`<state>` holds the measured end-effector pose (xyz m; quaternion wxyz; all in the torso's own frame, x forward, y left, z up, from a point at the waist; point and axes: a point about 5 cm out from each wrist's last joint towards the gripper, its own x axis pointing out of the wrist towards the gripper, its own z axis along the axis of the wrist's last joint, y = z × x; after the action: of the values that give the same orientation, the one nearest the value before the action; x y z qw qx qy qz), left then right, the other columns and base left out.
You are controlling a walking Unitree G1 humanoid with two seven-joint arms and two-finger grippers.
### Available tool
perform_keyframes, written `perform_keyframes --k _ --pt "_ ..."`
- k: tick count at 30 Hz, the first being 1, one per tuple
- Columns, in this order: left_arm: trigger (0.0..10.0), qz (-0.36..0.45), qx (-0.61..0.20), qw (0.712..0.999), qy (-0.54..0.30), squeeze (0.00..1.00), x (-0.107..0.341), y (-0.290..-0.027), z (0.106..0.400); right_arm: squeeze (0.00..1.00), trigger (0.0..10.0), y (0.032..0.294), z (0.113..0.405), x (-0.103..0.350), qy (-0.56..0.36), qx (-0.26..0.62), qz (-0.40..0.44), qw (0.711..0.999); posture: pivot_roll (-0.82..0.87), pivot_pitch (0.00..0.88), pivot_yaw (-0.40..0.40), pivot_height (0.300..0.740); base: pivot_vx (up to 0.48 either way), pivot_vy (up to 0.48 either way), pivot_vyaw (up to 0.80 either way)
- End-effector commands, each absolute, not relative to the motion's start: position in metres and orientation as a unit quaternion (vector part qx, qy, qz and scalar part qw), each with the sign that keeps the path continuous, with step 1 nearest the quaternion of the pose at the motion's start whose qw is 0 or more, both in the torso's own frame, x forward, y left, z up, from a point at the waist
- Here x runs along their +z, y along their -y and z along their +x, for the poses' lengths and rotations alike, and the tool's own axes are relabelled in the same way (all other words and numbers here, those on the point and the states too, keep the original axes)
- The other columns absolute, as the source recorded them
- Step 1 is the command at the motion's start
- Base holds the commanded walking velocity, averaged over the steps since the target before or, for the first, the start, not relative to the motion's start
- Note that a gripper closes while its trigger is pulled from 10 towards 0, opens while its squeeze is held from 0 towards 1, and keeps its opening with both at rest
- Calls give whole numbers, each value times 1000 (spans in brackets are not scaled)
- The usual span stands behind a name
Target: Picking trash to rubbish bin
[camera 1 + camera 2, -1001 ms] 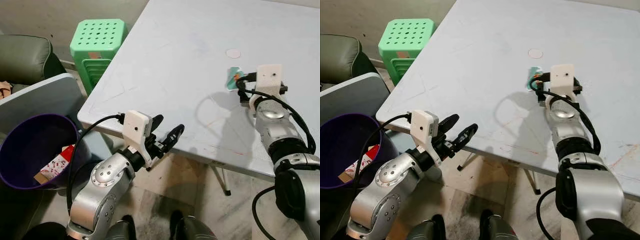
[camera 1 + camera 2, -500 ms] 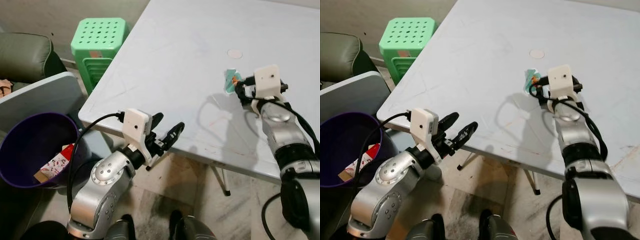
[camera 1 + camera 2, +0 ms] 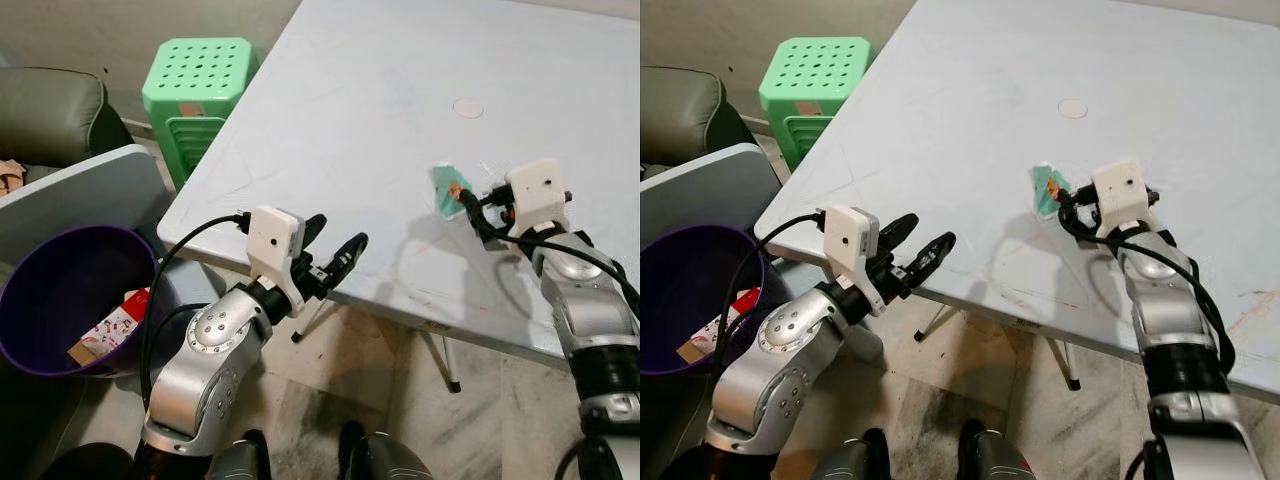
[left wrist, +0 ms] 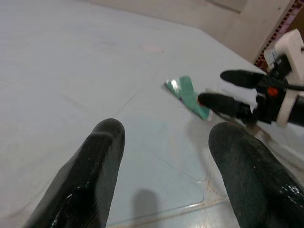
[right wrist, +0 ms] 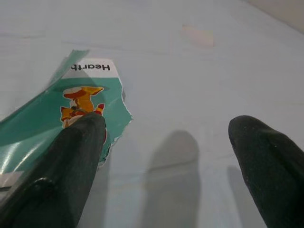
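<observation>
Big pale-blue table (image 3: pixel 400 90) takes up most of the head views, scuffed w/ faint scratches, a small pale round mark (image 3: pixel 467 106) toward its far side. Off the table's left edge, on the floor: a grey-blue panel (image 3: pixel 90 195), a dark green cushioned seat (image 3: pixel 50 110) behind it, and a green plastic stool (image 3: pixel 197 85) w/ holes in its top. Purple rubbish bin (image 3: pixel 60 290) stands below the table's near-left corner, beside the panel; inside it lies a red-and-white carton (image 3: pixel 115 322) w/ a bit of brown card.

Left arm is bent low in front of the near-left corner. Left gripper (image 3: pixel 330 255) hangs just off the table's near edge, fingers spread apart, holding nothing; in the left wrist view both black fingers (image 4: pixel 90 171) frame the tabletop, nothing between them.

Right arm reaches over the near edge on the right side. Right gripper (image 3: pixel 1060 198) sits low at the tabletop, fingers wide apart, at the trash: a torn teal wrapper (image 3: pixel 446 190) lying flat on the table, a little in from the near edge, right of centre. In the right wrist view one finger (image 5: pixel 61 166) overlaps the wrapper's edge, the other is well off to the side on bare table; not clamped on it. Wrapper (image 5: pixel 71 114) shows a white strip w/ "Heart" lettering and an orange cartoon figure.
</observation>
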<state>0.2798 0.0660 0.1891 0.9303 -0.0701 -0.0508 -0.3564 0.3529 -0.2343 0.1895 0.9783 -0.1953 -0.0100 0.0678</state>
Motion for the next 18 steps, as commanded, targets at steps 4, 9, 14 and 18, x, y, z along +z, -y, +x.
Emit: perform_keyframes --k 4,9,14,18 --pt "10000 -64 -358 930 59 0 191 -67 284 0 10000 232 339 190 7 90 -180 980 68 219 10 740 0 0 0" --pt "10000 -57 -358 930 68 0 192 -68 290 0 10000 228 333 203 54 81 -131 987 59 194 14 740 0 0 0" --pt "10000 -59 -358 929 76 0 195 -66 293 0 10000 231 335 216 99 43 -65 992 53 182 15 740 0 0 0" --pt "10000 -58 -364 926 82 0 197 -63 294 0 10000 222 333 218 109 66 -22 992 53 171 14 740 0 0 0"
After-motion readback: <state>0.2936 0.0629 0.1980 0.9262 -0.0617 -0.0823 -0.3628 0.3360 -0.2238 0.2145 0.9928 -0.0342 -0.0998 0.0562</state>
